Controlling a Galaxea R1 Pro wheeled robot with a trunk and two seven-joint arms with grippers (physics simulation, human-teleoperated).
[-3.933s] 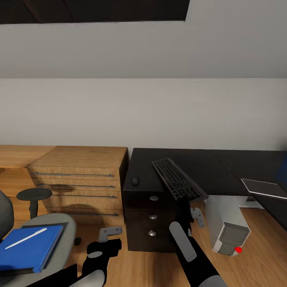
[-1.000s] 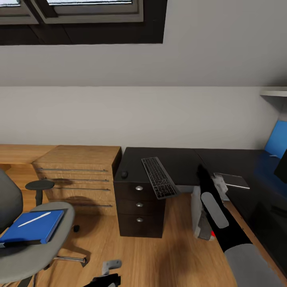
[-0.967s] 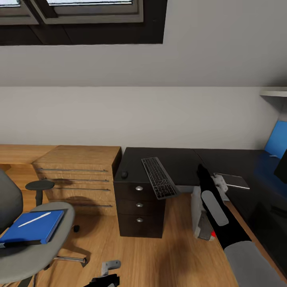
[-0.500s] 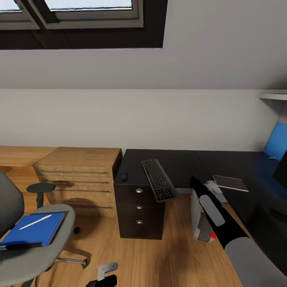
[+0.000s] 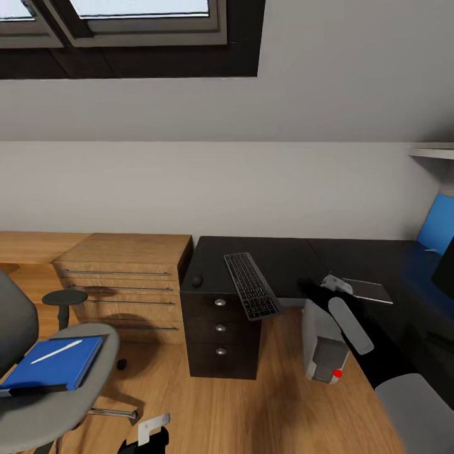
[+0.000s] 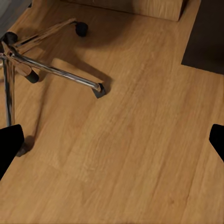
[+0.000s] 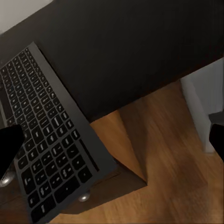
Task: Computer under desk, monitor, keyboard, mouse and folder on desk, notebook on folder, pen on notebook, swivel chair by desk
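Note:
The black keyboard [image 5: 252, 285] lies on the black desk [image 5: 284, 255], its near end overhanging the front edge, and it shows up close [image 7: 44, 140] in the right wrist view. The small mouse [image 5: 197, 280] sits to its left. My right gripper [image 5: 332, 282] is open, hovering between the keyboard and the notebook [image 5: 366, 290], above the grey computer [image 5: 323, 343]. The blue folder [image 5: 53, 362] with a white pen [image 5: 55, 350] rests on the swivel chair [image 5: 104, 343]. The monitor's edge [image 5: 446, 265] is at far right. My left gripper [image 6: 112, 142] is open over the floor.
A light-wood drawer unit [image 5: 126, 277] stands left of the desk drawers [image 5: 219, 328]. The chair's chrome base [image 6: 60, 72] spreads over the wooden floor [image 6: 140, 154] by my left gripper [image 5: 148, 432]. A blue wall panel [image 5: 438, 224] is at far right, a skylight [image 5: 126, 12] above.
My right arm has left the keyboard and swung right toward the notebook, while the view has pulled back and tilted up. The left gripper has sunk lower in the picture.

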